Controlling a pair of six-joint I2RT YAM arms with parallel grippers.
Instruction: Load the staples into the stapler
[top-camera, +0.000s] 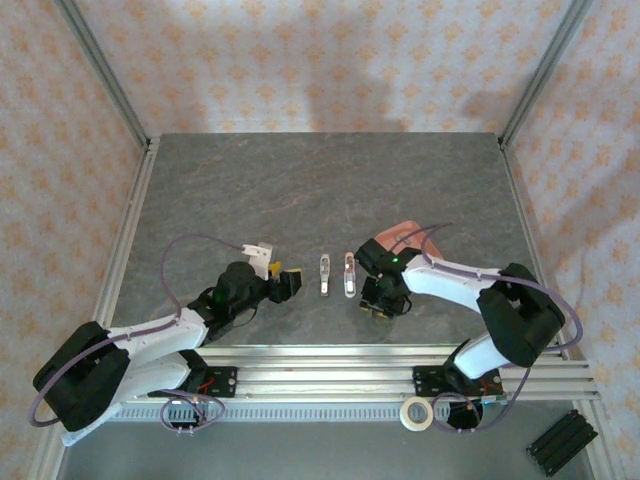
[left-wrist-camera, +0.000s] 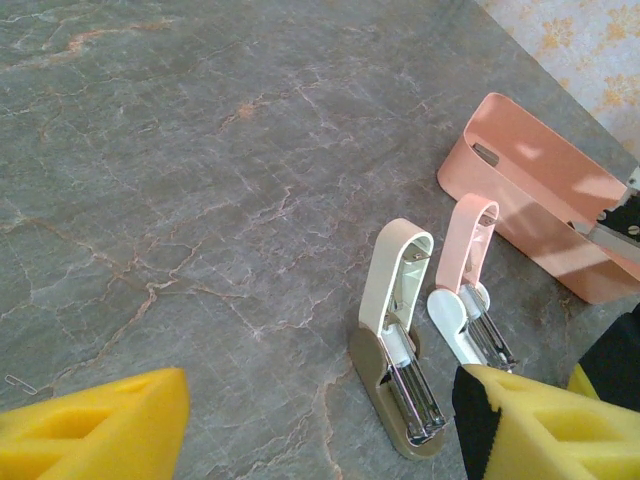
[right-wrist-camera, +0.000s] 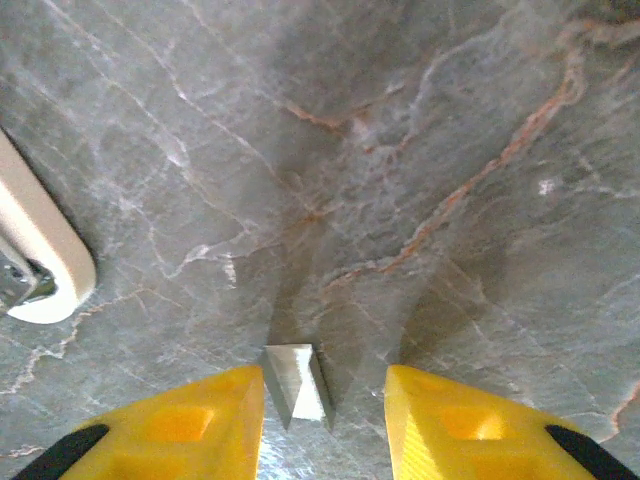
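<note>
Two small staplers lie hinged open side by side at the table's middle front, a beige stapler (top-camera: 325, 276) (left-wrist-camera: 400, 330) and a pink stapler (top-camera: 348, 274) (left-wrist-camera: 468, 290) with a white base. Both have their metal channels exposed. My left gripper (top-camera: 290, 283) (left-wrist-camera: 320, 430) is open just left of the beige one, holding nothing. A short shiny strip of staples (right-wrist-camera: 297, 383) lies on the table between the fingers of my right gripper (top-camera: 382, 305) (right-wrist-camera: 325, 400). The strip sits close against the left finger, with a clear gap to the right finger. The right gripper is open.
A salmon-pink tray (top-camera: 400, 233) (left-wrist-camera: 530, 200) stands behind the right gripper. A stapler's pale rounded end (right-wrist-camera: 40, 250) is at the left edge of the right wrist view. A tape roll (top-camera: 416, 413) and a black block (top-camera: 562, 442) lie off the table's front.
</note>
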